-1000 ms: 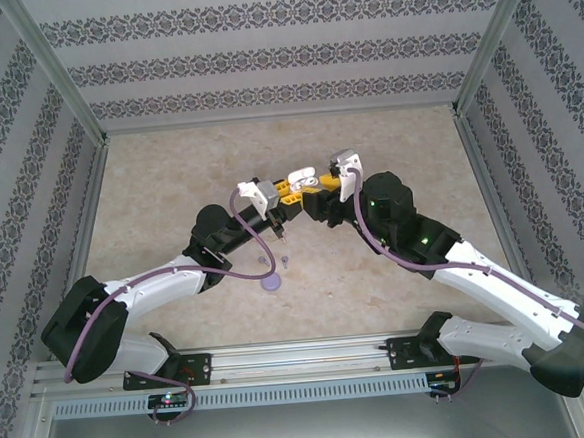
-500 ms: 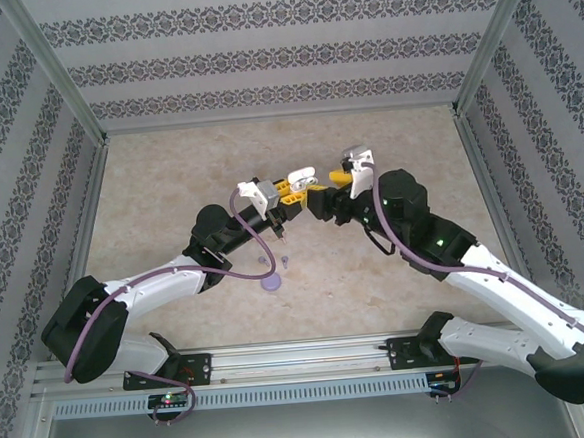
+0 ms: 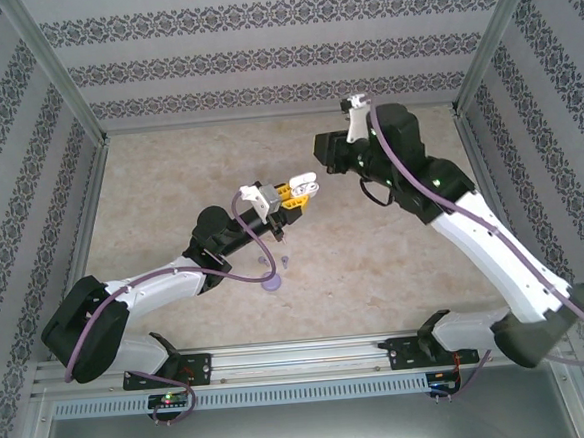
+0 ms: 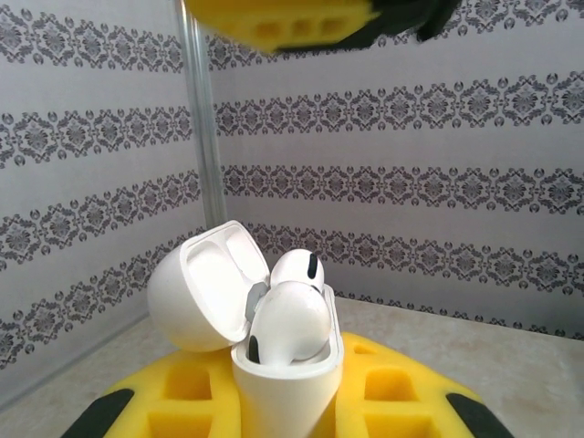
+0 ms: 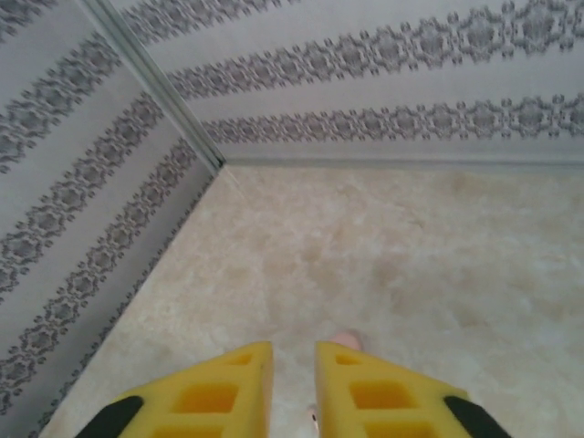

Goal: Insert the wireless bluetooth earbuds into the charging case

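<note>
Seen from above: a beige marbled table [image 3: 169,177] walled in by patterned paper. The right arm [image 3: 479,241] has swung away from the middle, where it met the other arm a second ago, out to about 1 o'clock. The yellow right pincer [image 5: 294,351] has narrowed to a slim gap and carries nothing. The left arm [image 3: 166,283] stays stretched to the table's centre. The left pincer [image 3: 292,193] is clamped on a white charging case [image 4: 283,401], lifted off the table, its lid [image 4: 196,292] hinged open toward 9 o'clock in the left wrist view. Two white earbuds [image 4: 287,319] sit in the case, so this pair looks delivered.

At 6 o'clock of the left pincer lie a round purple piece [image 3: 270,282] and two tiny purple earbuds [image 3: 285,262], seemingly still to be placed. A small pinkish thing [image 5: 347,339] lies just past the right pincer's tips, too small to identify. No brand, label or writing is readable
</note>
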You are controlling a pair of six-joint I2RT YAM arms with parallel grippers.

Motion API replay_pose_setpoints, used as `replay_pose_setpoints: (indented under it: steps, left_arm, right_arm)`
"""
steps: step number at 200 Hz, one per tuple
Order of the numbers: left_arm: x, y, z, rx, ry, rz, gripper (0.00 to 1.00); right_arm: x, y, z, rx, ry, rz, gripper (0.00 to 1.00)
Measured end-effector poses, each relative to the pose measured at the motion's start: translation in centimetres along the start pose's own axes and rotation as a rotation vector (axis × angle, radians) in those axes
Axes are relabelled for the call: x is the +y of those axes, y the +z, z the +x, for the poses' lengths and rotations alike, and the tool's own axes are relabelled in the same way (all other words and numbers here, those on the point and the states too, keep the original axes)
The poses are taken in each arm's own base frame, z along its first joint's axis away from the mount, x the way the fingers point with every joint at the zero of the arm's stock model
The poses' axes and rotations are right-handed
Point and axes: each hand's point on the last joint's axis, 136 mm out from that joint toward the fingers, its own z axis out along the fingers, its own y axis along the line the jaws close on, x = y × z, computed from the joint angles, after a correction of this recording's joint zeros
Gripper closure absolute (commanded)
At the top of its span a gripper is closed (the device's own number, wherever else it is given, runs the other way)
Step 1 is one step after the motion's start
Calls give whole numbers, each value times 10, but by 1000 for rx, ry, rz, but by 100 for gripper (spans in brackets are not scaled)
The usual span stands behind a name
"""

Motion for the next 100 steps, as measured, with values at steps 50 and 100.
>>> replay_pose_setpoints:
  steps: [50,100]
  left_arm:
    - [-7,0,8,33,8,39,100]
    - [-8,0,12,48,18,47,100]
  right_arm:
    - [-16,57,39,254,69,10,97]
    - [-3,56,78,398,58,-31,100]
